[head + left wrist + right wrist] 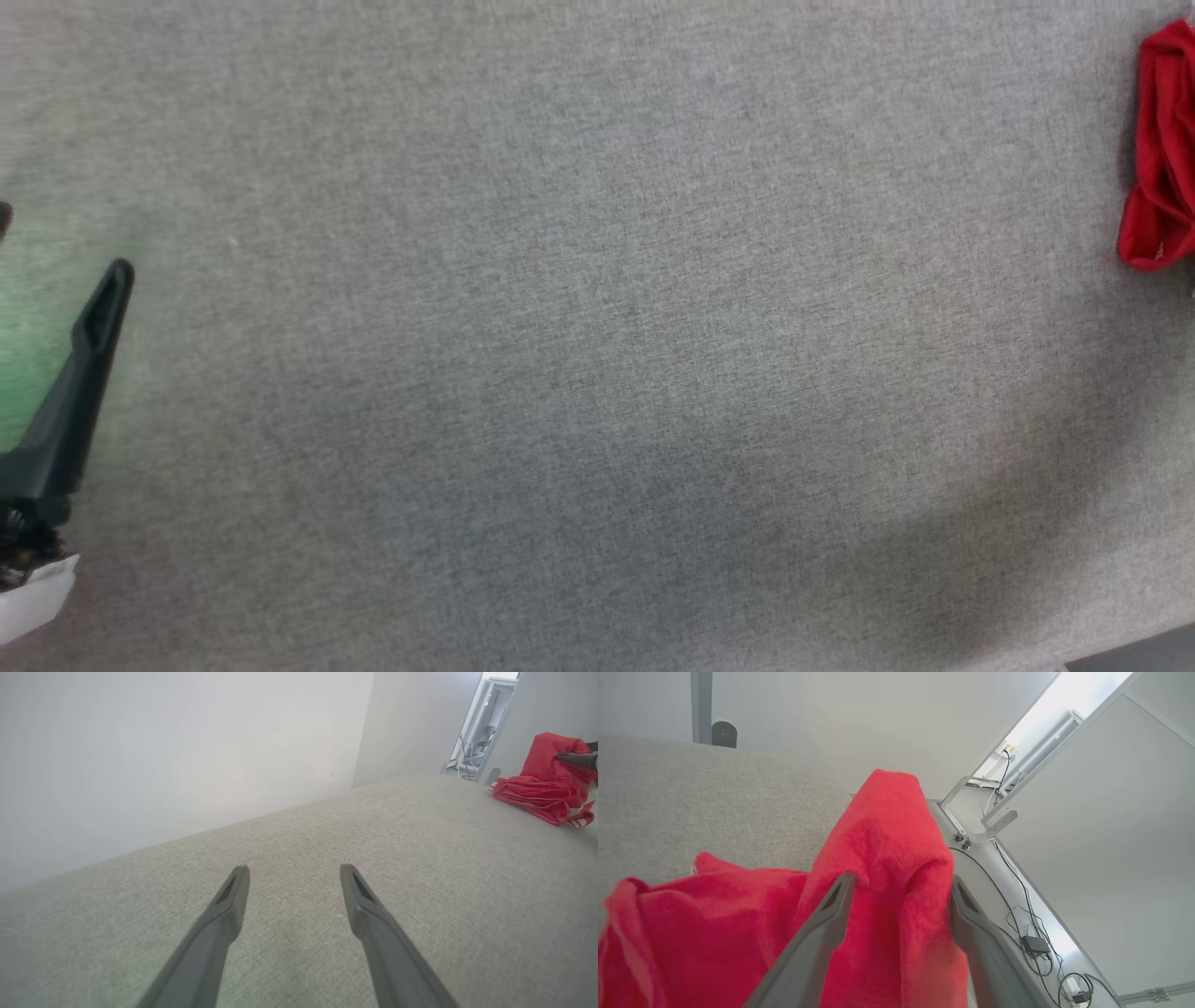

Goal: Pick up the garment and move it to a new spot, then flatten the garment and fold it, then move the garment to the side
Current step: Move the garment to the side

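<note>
Grey fabric surface runs to white walls. The left end effector hangs spread, empty; well apart, the right end effector openly straddles the bunched garment.

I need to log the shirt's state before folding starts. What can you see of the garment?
The garment is bright red, soft, slightly fuzzy cloth, crumpled in a heap at the right edge of the grey fabric surface. A fold stands between the right gripper fingers. Red-white striped trim peeks out at the bottom.
</note>
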{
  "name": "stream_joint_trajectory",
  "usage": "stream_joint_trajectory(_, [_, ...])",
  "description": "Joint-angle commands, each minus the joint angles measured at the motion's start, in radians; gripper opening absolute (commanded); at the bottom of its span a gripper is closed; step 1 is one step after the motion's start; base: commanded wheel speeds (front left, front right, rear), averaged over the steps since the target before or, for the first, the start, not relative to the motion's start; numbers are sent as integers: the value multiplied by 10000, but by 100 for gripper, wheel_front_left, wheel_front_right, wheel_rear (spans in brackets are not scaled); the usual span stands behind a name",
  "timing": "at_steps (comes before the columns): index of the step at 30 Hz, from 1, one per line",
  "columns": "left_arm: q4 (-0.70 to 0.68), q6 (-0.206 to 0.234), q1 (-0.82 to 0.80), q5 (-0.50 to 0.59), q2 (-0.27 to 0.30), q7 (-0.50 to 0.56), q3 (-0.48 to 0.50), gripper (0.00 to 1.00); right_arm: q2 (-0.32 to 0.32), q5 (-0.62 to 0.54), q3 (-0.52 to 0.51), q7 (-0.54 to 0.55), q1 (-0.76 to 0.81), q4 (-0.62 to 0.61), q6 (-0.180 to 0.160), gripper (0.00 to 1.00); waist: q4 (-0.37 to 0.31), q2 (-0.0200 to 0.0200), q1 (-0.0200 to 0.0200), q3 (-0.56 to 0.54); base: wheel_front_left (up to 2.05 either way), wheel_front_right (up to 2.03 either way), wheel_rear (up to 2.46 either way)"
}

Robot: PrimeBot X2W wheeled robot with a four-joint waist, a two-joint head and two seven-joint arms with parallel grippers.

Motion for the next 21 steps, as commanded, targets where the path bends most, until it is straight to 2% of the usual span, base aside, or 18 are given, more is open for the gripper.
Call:
stream_joint_trajectory(1, [66,20,-154,-38,-154,6,-66,100,-8,6,-55,-62,-125,-83,-15,100,199,0,0,-297,0,0,0])
stream_joint_trajectory(11, [632,20,-595,-96,-1002,6,-750,100,-3,-334,-119,501,81,-387,-15,100,717,0,0,-1309,0,0,0])
stream_joint_trajectory(16, [1319,20,-807,-37,-1617,6,-1276,100,-10,285,509,550,629,-10,-15,100,1160,0,0,-1990,0,0,0])
stream_joint_trajectory(21, [2405,18,-883,-15,-2305,5,-1749,100,-8,841,1625,-96,1283,861,-15,100,1742,0,0,-2814,0,0,0])
